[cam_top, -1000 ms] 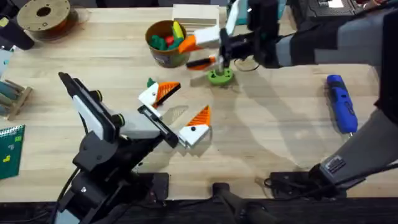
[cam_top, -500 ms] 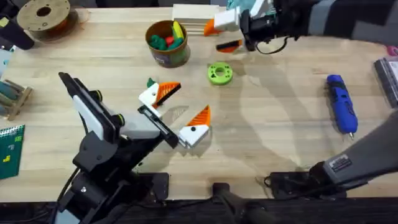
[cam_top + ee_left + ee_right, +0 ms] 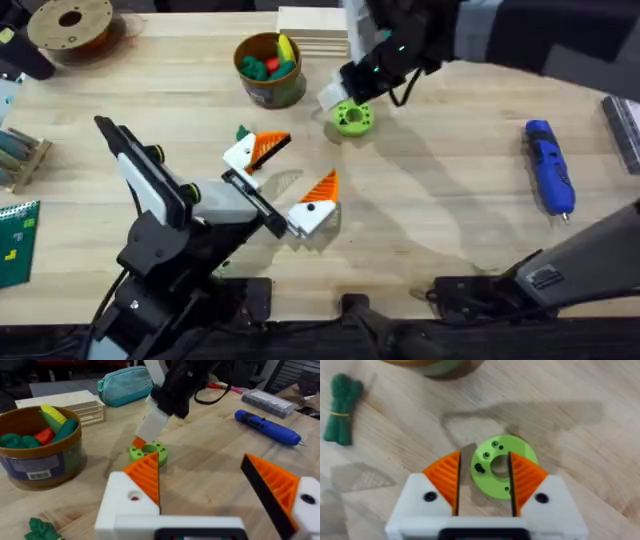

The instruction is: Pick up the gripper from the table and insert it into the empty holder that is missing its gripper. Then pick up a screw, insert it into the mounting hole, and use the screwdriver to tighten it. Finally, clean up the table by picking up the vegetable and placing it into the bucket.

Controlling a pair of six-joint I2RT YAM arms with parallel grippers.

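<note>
My left gripper (image 3: 300, 165) rests low over the table (image 3: 450, 230), open wide. Each of its white holders (image 3: 134, 496) carries an orange ribbed wedge (image 3: 147, 477). My right gripper (image 3: 484, 467) is open and hovers just over a lime-green disc (image 3: 502, 465) that holds small dark screws (image 3: 479, 467). It also appears in the overhead view (image 3: 340, 95). The dark-green vegetable (image 3: 242, 133) lies beside the left claw's far finger. The bucket (image 3: 268, 68) of toys stands behind it. At the right lies the blue screwdriver (image 3: 548, 165).
A wooden spool (image 3: 68, 25) is at the far left corner and a pale wooden box (image 3: 312, 30) stands behind the bucket. A teal pouch (image 3: 125, 382) lies to the right of that box. Bare tabletop stretches between the disc and the screwdriver.
The right gripper swung up and back from the green disc toward the far edge, then came back down over it. The left arm has not moved.
</note>
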